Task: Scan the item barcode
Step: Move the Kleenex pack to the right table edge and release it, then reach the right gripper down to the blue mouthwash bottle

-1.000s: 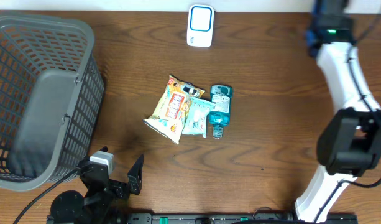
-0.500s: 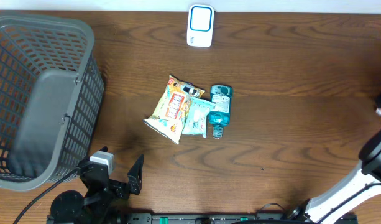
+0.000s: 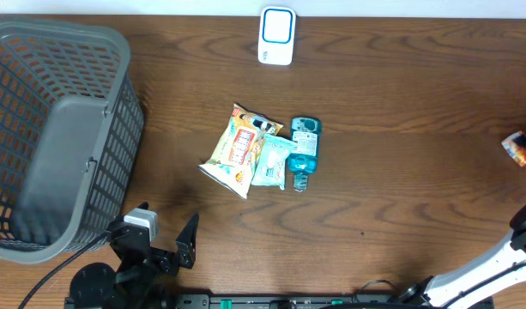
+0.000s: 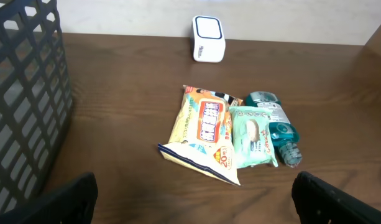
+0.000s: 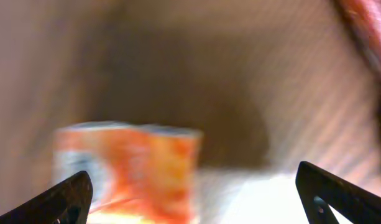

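Three items lie together mid-table: a yellow-orange snack bag, a pale green wipes pack and a blue bottle. The white scanner stands at the back edge. My left gripper hangs near the front left, open and with nothing in it, facing the items. My right gripper stands open wide. A blurred orange packet lies below its left side, and the packet also shows at the table's far right edge.
A large grey mesh basket fills the left side of the table. The right arm's white link crosses the front right corner. Bare brown wood surrounds the items.
The right arm swung from the back right out past the right edge. Its jaws went from shut to wide open, and the orange packet now shows at the right edge. Left arm still.
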